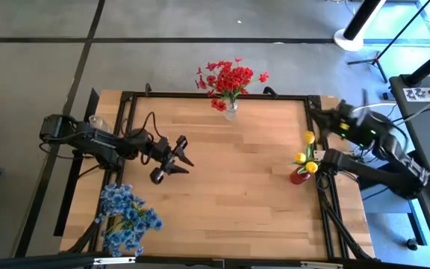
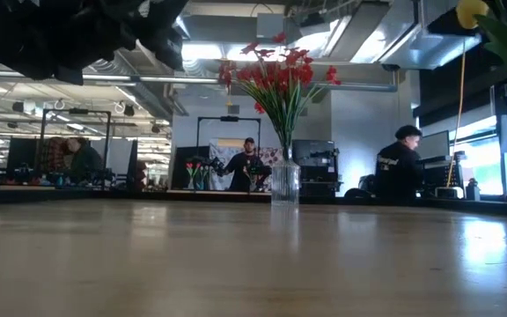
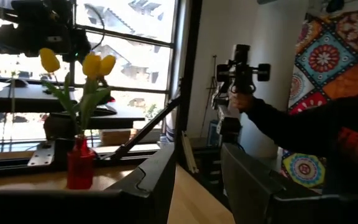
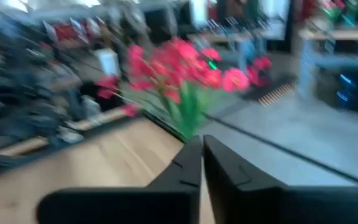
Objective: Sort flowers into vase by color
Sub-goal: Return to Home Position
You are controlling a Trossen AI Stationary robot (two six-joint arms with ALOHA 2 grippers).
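Observation:
The red flowers (image 1: 230,78) stand in a clear glass vase (image 2: 284,183) at the middle of the table's far edge. Yellow tulips (image 1: 307,155) stand in a small red vase (image 3: 79,165) near the right edge. A bunch of blue flowers (image 1: 128,217) is at the near left corner, and its blooms hide what it stands in. My left gripper (image 1: 176,158) hovers open over the left half of the table, pointing right, and holds nothing. My right gripper (image 4: 202,163) is shut and empty near the far right corner (image 1: 318,118), pointing toward the red flowers (image 4: 185,71).
A black metal frame (image 1: 200,96) runs along the table's edges. Bare wood (image 1: 237,194) lies between the three bunches. Beyond the table, a person's arm (image 3: 278,118) holds up a black device, and people (image 2: 399,172) sit in the room behind.

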